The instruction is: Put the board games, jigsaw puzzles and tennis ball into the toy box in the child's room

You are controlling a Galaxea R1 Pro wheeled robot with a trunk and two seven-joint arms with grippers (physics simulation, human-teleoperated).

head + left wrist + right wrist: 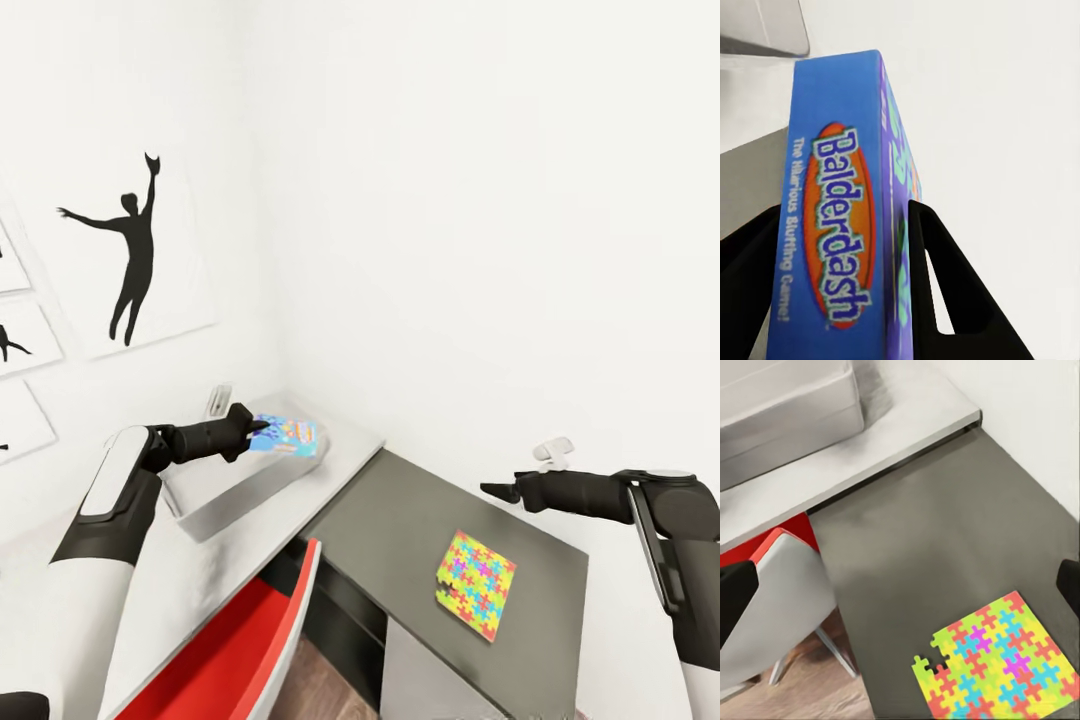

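Observation:
My left gripper (262,428) is shut on a blue board game (290,435) marked Balderdash and holds it above the far end of the light grey toy box (225,490). The left wrist view has the board game (840,225) on edge between the black fingers (945,285). A multicolour jigsaw puzzle (476,583) lies flat on a dark grey surface (400,520). My right gripper (498,490) hovers open above that surface, behind the puzzle. Through the right wrist view the jigsaw puzzle (997,660) lies ahead of the open gripper (900,592), with the toy box (787,412) beyond.
The toy box rests on the pale table (350,440) in the room's corner, with white walls close behind. A red and white chair (240,640) stands in front of the table. Black silhouette pictures (135,255) hang on the left wall.

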